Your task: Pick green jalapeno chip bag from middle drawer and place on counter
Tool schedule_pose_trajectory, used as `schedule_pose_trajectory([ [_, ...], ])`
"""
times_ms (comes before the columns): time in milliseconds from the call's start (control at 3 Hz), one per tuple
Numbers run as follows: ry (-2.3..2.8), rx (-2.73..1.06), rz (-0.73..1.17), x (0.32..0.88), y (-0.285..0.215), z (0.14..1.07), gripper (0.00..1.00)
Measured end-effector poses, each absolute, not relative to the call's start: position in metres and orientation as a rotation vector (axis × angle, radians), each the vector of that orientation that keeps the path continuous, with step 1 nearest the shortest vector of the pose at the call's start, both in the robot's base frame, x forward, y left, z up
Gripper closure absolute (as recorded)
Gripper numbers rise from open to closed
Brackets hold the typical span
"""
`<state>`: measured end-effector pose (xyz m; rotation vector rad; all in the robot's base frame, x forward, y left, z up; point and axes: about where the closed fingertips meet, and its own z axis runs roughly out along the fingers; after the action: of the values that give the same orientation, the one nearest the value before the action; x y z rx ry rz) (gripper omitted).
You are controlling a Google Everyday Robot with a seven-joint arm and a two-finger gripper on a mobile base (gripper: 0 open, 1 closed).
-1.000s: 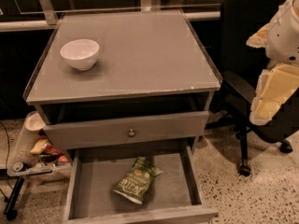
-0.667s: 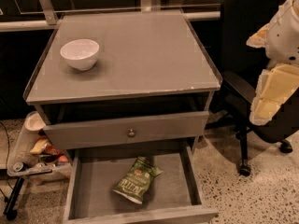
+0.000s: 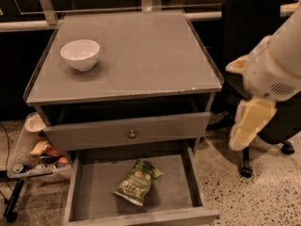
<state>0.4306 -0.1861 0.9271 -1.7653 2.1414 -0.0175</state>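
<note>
Off the counter's (image 3: 141, 55) right edge, the hand (image 3: 244, 108) has drifted nearer, apart or together I cannot tell. The green jalapeno chip bag (image 3: 137, 182) lies untouched in the middle drawer (image 3: 94, 189), so the reach is likely only starting.

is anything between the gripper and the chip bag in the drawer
Nothing lies on the green jalapeno chip bag. The gripper hangs right of the cabinet, so only the right wall of the middle drawer sits between them.
</note>
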Motion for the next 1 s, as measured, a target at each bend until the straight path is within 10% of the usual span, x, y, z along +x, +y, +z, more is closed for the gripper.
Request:
schedule_pose_trajectory([
  [1000,2.012,-1.846,0.148,0.425,-0.125,0.839,0.0],
])
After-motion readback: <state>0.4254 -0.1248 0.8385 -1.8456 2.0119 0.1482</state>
